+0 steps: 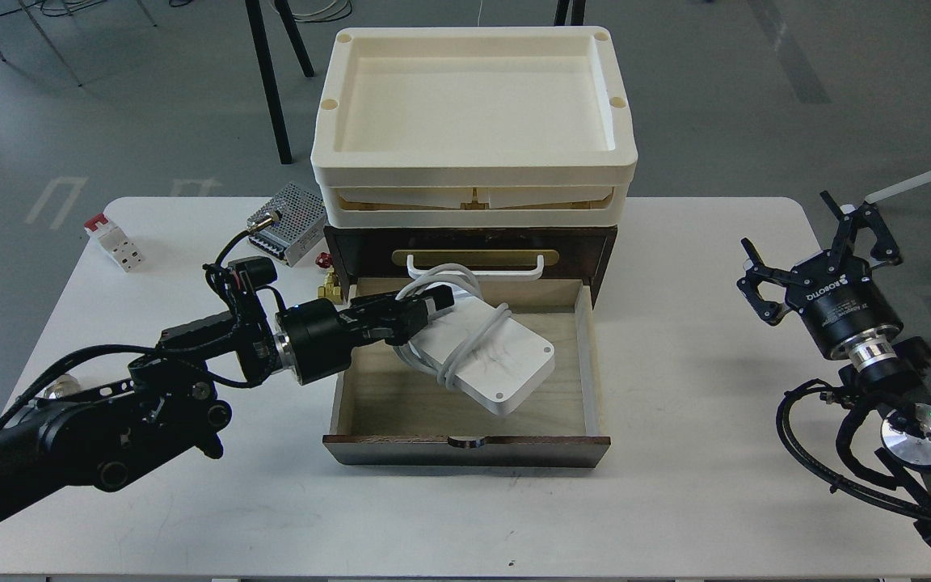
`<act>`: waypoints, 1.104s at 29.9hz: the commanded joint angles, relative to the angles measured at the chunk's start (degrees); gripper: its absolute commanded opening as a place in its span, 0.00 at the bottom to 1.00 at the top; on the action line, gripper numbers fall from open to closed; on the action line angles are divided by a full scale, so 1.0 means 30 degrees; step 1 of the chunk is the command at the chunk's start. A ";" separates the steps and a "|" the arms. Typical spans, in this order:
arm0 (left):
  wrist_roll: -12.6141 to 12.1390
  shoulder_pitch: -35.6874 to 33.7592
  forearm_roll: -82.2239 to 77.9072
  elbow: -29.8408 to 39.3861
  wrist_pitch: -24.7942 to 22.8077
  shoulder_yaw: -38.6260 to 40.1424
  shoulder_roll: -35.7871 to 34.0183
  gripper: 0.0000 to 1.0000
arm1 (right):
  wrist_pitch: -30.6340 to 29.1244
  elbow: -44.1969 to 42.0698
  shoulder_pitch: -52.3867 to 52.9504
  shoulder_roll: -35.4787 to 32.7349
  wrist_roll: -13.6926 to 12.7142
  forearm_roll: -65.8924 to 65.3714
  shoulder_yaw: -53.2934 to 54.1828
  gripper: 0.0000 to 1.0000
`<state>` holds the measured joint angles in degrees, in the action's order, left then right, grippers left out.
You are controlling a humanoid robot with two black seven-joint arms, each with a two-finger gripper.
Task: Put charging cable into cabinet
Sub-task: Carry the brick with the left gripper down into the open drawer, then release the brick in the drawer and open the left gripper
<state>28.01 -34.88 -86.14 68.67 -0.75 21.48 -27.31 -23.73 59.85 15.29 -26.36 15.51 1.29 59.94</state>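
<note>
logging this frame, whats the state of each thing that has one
cabinet: bottom drawer pulled open
charging cable: tilted over the open drawer, cord looped around it, held at its left end
left gripper: shut on the charging cable
right gripper: open, empty, raised at the table's right
cream trays: stacked on the cabinet, top one empty

One camera only, set up at the robot's head, looking forward and down on the white table [676,501] from fairly close; the cabinet [469,242] sits centre, arms enter from the near left and right edges, grey floor runs beyond the far side
</note>
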 commanded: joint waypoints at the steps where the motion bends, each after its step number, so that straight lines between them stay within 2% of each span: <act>1: -0.0003 0.0054 -0.0028 -0.1236 0.0512 -0.0070 0.0987 0.06 | 0.0001 0.0002 0.0001 -0.0001 0.0016 0.0010 0.0001 0.99; 8: -0.0003 0.0054 -0.0087 -0.4254 0.0571 -0.0099 0.2980 0.07 | 0.0001 -0.0027 0.0001 -0.0001 -0.0012 -0.0019 0.0001 0.99; 18: -0.0003 0.0230 -0.0145 -0.4931 0.1127 -0.0743 0.3157 0.11 | 0.0001 0.0002 0.0001 -0.0001 -0.0012 -0.0019 0.0001 0.99; 20: -0.0003 0.0230 -0.0087 -0.4989 0.1361 -0.0890 0.3157 0.16 | 0.0001 -0.0027 0.0001 -0.0001 0.0017 -0.0019 0.0001 0.99; 22: -0.0003 0.0346 -0.0057 -0.4990 0.1654 -0.0949 0.3157 0.27 | 0.0001 -0.0027 0.0001 -0.0001 0.0017 -0.0019 0.0001 0.99; 28: -0.0003 0.0611 -0.0028 -0.5107 0.1773 -0.0979 0.3157 0.39 | 0.0001 0.0002 0.0001 -0.0001 -0.0012 0.0010 0.0001 0.99; 33: -0.0003 0.0990 -0.0115 -0.5078 0.1714 -0.0979 0.3099 0.57 | 0.0001 0.0002 0.0001 -0.0001 -0.0012 0.0010 0.0001 0.99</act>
<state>28.00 -32.74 -86.22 53.35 4.55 18.55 -17.90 -23.73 59.85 15.29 -26.37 15.53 1.30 59.94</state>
